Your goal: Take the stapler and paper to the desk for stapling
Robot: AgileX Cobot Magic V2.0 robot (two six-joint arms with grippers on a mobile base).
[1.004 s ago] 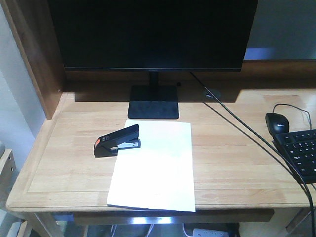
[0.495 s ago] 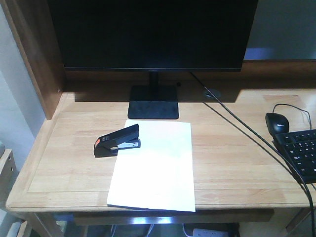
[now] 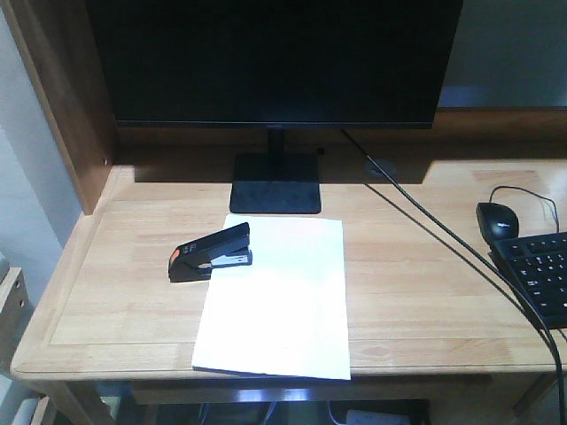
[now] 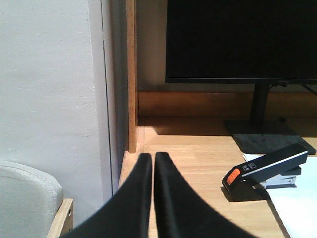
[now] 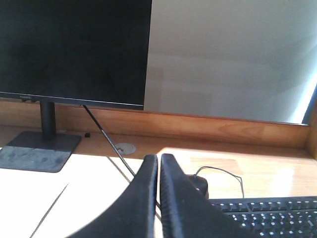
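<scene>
The black stapler (image 3: 211, 252) with its orange-red tab lies on the light wood desk (image 3: 416, 292), its front end over the left edge of the white paper (image 3: 276, 297). In the left wrist view the stapler (image 4: 265, 171) sits right of my left gripper (image 4: 153, 157), which is shut, empty and well apart from it; the paper (image 4: 297, 208) shows at the lower right. My right gripper (image 5: 159, 158) is shut and empty in front of the desk's right side. Neither gripper shows in the front view.
A black monitor (image 3: 275, 62) on its stand (image 3: 275, 184) fills the back. A black mouse (image 3: 497, 219), a keyboard (image 3: 542, 274) and a cable (image 3: 443, 239) lie at the right. A wooden side panel (image 3: 62, 97) rises at the left. The mouse (image 5: 198, 186) and keyboard (image 5: 267, 213) sit well beyond the right gripper.
</scene>
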